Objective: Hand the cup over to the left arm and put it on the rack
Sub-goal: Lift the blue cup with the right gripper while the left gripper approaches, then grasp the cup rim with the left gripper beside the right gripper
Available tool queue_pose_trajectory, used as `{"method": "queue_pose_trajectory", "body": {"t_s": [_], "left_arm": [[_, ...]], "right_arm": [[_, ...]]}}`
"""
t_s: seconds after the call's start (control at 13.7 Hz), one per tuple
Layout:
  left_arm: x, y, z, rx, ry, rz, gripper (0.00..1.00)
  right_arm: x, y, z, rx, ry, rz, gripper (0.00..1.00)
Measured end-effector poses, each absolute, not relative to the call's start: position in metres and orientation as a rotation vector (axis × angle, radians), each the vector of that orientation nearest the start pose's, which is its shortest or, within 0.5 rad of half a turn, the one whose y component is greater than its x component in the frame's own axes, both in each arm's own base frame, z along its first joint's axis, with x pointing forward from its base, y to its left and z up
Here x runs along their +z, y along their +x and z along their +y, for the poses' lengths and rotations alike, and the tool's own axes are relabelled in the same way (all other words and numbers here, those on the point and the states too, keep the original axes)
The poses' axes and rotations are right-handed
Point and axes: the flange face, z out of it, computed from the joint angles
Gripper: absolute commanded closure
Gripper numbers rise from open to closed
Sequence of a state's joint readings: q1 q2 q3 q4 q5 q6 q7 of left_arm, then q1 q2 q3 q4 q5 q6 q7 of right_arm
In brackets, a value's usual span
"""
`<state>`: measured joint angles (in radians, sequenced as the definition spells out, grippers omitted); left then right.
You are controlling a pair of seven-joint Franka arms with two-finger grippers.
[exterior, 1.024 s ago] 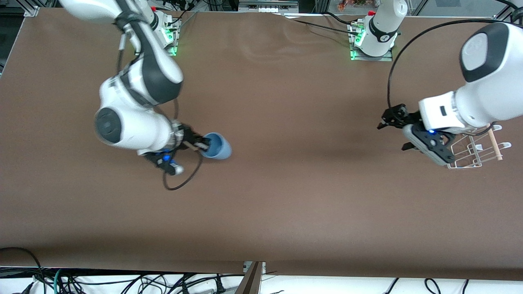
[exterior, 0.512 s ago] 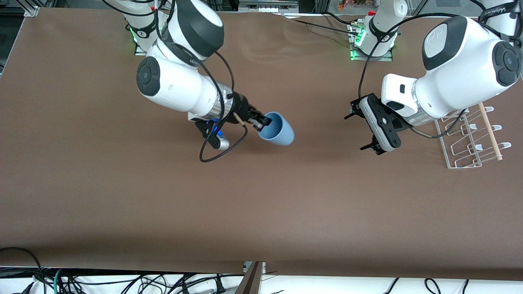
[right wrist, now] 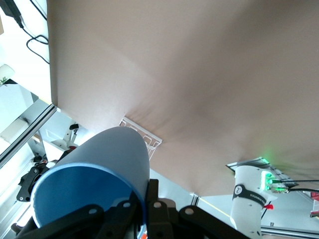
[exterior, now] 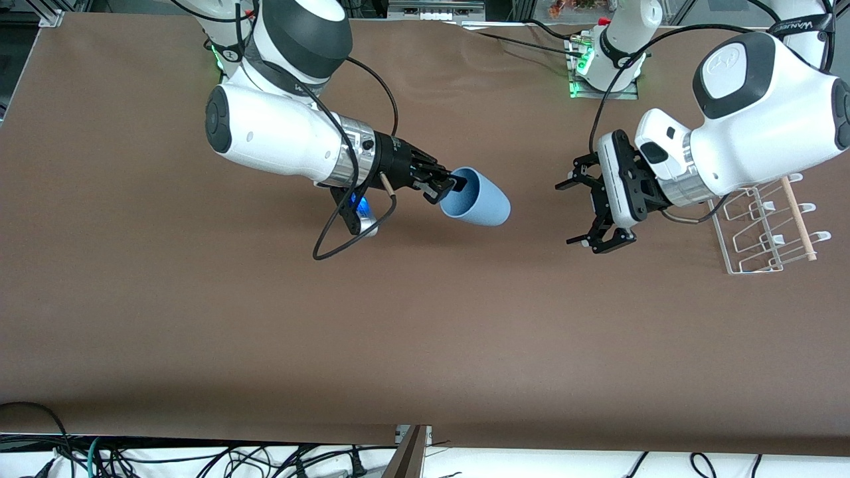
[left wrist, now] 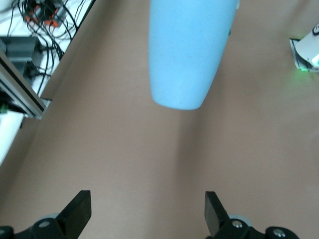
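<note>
The light-blue cup [exterior: 479, 203] is held on its side in the air over the middle of the table, its base pointing toward the left arm's end. My right gripper [exterior: 447, 186] is shut on the cup's rim [right wrist: 99, 164], one finger inside and one outside. My left gripper [exterior: 574, 214] is open and empty, facing the cup's base across a short gap. In the left wrist view the cup [left wrist: 187, 50] hangs ahead of the spread fingers [left wrist: 79, 211], apart from them. The white wire rack [exterior: 764, 232] with its wooden rod stands at the left arm's end of the table.
The brown table [exterior: 425, 332] carries only the rack. The arm bases [exterior: 607, 60] stand along the edge farthest from the front camera. A black cable [exterior: 345, 232] loops under the right wrist. Cables lie off the table's near edge.
The right arm has carried the cup toward the left arm's end of the table. The left gripper has come away from the rack and turned to face the cup, still open.
</note>
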<state>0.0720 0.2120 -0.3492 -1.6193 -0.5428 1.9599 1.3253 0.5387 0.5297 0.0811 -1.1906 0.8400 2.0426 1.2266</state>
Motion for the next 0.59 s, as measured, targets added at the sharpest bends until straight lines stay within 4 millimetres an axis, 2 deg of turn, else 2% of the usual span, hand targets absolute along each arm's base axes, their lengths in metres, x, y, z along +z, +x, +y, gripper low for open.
{"method": "queue_pose_trajectory", "body": {"t_s": [0.15,0.37,0.59], "left_arm": [[0.539,0.611,-0.200,-0.818,-2.571,2.300,0.00],[0.545,0.605,-0.230,-0.911,-2.497,2.310,0.00],[0.533,0.594,-0.258,-0.948,-2.459,2.324,0.00]], "right_arm": [[0.537,0.590,0.452,0.611,-2.083,1.011,1.00],[0.537,0.590,0.452,0.614,-2.081,1.011,1.00],[0.538,0.590,0.453,0.635,-2.058,1.013,1.00]]}}
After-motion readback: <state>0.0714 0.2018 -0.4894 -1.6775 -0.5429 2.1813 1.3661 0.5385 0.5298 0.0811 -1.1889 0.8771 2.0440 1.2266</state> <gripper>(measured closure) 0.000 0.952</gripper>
